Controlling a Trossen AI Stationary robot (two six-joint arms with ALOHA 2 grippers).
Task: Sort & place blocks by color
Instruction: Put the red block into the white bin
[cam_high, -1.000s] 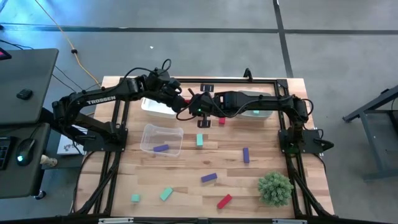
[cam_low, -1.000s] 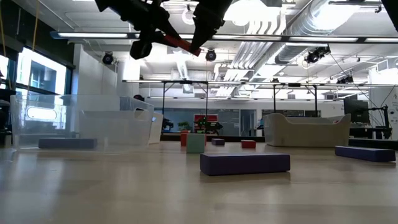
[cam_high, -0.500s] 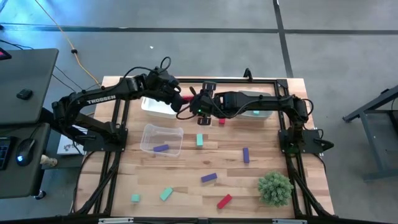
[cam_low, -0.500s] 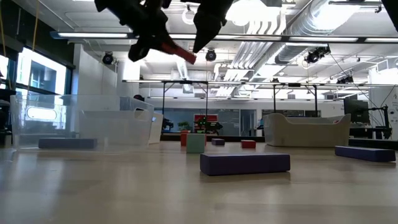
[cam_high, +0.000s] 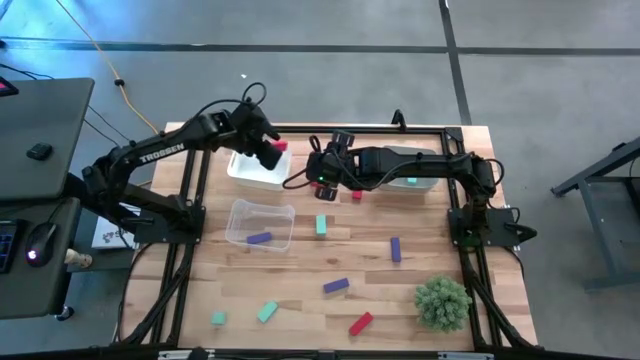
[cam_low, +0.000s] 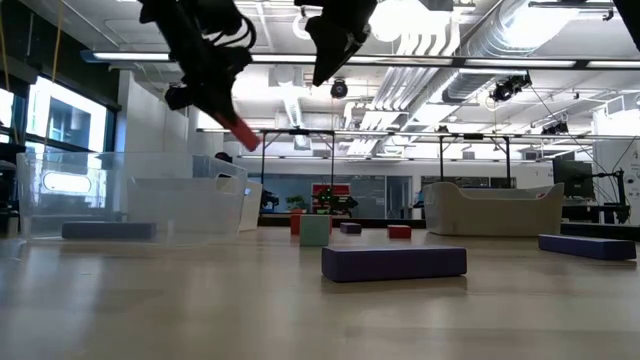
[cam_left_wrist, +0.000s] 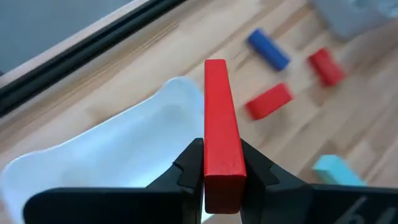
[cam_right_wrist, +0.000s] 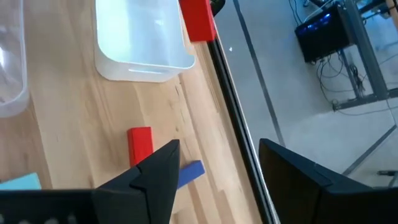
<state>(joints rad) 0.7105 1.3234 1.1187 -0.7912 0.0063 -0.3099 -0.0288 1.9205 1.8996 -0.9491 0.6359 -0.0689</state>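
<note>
- Nearest the front edge lie a red bar (cam_high: 360, 323), two teal blocks (cam_high: 266, 312) and the plant ball (cam_high: 442, 302); none of them has shifted over the last second.
- Mid-table, a purple bar (cam_high: 336, 285), another purple bar (cam_high: 395, 249) and an upright teal block (cam_high: 321, 225) also stay put; the clear bin (cam_high: 284, 212) still holds one purple bar (cam_high: 259, 238).
- The change is farther back: a second ago both grippers met on one red block (cam_left_wrist: 219, 149) in the air; now only the left gripper (cam_high: 272, 152) has it.
- The left fingers (cam_left_wrist: 188, 165) are clamped narrow on the block, which has swung away from the centre and hangs over the white bin (cam_high: 242, 170).
- The right gripper (cam_high: 332, 160) has let go; its fingers (cam_right_wrist: 158, 163) stand wide with nothing between them, raised above the table's far middle.
- Judged from this, the hand-over is done, and dropping the red block in the white bin looks like the next step.
- Below the right gripper a small red block (cam_high: 356, 195) rests on the wood; the grey bin (cam_high: 432, 182) sits beyond.
- Writing: "TROSSEN" in white on the left arm (cam_high: 160, 155); nothing else is readable.
</note>
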